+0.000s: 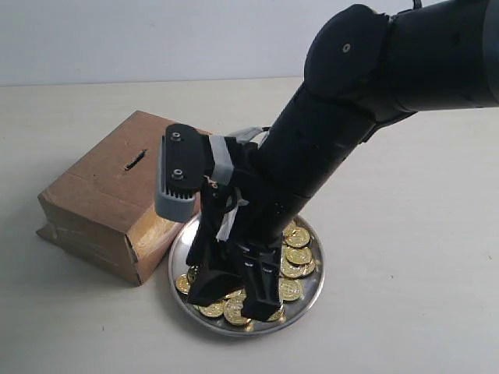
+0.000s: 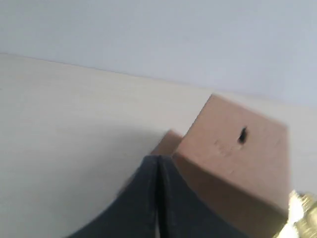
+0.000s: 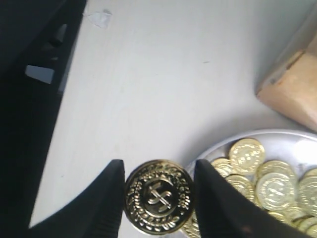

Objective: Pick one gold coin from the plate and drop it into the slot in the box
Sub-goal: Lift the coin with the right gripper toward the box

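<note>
A gold coin (image 3: pixel 159 196) with a dollar sign is held by its edges between the two black fingers of my right gripper (image 3: pixel 158 171), just above the rim of the silver plate (image 3: pixel 257 135). Several more gold coins (image 3: pixel 267 183) lie in the plate. In the exterior view the right gripper (image 1: pixel 232 300) reaches down over the plate (image 1: pixel 173 257), next to the brown cardboard box (image 1: pixel 101 195) with its dark slot (image 1: pixel 136 160) on top. My left gripper (image 2: pixel 158 159) is shut and empty, short of the box (image 2: pixel 233 153) and its slot (image 2: pixel 242 134).
The box touches the plate's left rim. Pale tabletop (image 1: pixel 405 234) surrounds both. The right arm's black body (image 1: pixel 327 140) slants in from the upper right above the plate. A dark arm part (image 3: pixel 29 99) fills one side of the right wrist view.
</note>
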{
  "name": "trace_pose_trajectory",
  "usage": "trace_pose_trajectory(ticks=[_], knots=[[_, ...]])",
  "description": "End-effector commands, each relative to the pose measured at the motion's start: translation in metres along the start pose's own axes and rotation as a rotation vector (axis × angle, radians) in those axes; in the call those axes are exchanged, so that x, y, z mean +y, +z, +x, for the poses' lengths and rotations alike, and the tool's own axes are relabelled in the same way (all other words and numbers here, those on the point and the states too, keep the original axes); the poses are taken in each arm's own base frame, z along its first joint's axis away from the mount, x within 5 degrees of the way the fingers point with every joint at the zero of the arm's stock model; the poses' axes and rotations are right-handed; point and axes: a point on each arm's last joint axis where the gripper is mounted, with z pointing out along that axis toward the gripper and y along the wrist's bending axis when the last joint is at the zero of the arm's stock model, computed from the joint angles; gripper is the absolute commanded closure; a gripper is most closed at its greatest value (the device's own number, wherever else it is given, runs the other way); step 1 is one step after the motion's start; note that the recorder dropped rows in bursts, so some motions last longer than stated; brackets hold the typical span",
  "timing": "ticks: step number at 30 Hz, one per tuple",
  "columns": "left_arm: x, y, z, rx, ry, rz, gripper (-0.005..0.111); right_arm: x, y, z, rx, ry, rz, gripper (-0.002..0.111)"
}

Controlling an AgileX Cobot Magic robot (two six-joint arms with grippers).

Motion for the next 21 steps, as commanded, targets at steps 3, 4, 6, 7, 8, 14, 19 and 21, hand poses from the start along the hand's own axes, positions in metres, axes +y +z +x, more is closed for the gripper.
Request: trace_pose_trajectory(ticks=[3, 4, 6, 7, 8, 14, 19, 21], knots=[[-0.003, -0.002, -0.018, -0.182, -0.604, 0.092, 0.107, -0.009, -0.01, -0.004, -0.008, -0.044, 0.159, 0.084], [-0.003, -0.002, -0.018, -0.186, -0.671, 0.102, 0.107, -0.01, -0.011, -0.004, 0.002, -0.045, 0.174, 0.084], [-0.003, -0.002, -0.019, -0.186, -0.702, 0.108, 0.107, -0.011, -0.012, -0.001, 0.032, -0.044, 0.195, 0.084], [-0.004, -0.002, -0.018, -0.17, -0.724, 0.117, 0.107, -0.012, -0.012, 0.0, 0.049, -0.039, 0.203, 0.084], [-0.007, -0.002, -0.015, -0.13, -0.737, 0.133, 0.107, -0.012, -0.012, 0.002, 0.063, -0.035, 0.208, 0.084], [-0.028, -0.009, -0.016, 0.045, -0.661, 0.287, 0.107, -0.017, -0.013, 0.001, 0.058, -0.041, 0.261, 0.084], [-0.042, -0.008, -0.028, 0.121, -0.651, 0.391, 0.106, -0.018, -0.014, 0.0, 0.044, -0.015, 0.278, 0.084], [-0.046, -0.005, -0.034, 0.144, -0.637, 0.408, 0.106, -0.019, -0.014, 0.0, 0.043, -0.015, 0.282, 0.084]])
